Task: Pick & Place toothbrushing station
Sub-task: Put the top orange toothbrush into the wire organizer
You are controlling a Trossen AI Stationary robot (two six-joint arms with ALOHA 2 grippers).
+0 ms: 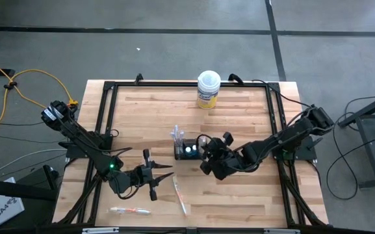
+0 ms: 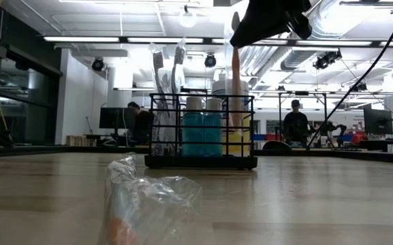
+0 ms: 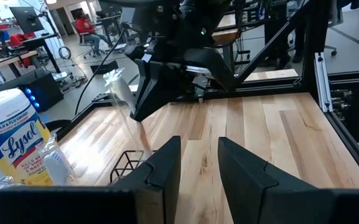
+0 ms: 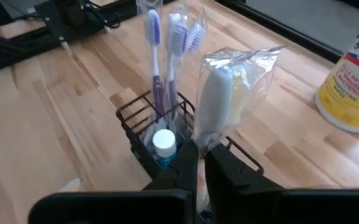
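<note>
Right now your right gripper [image 4: 196, 163] pinches a plastic-wrapped pale toothbrush [image 4: 226, 93] over the black wire-mesh holder [image 1: 188, 149] mid-counter [image 1: 239, 195]. Your left gripper [image 1: 164, 179] hovers part-open, empty, near another wrapped toothbrush [image 1: 180, 195]; the front edge lies close.

We see a black wire-mesh holder [image 2: 201, 129] with teal white-capped tubes [image 2: 203, 128] and purple-and-white toothbrushes [image 4: 162, 59]. Yellow tub [image 1: 208, 90], white lid, blue lettering; pale striped wood bench [image 1: 239, 195], black frame. Both tools are black: left tool [image 1: 159, 180], right tool [image 1: 205, 155].
</note>
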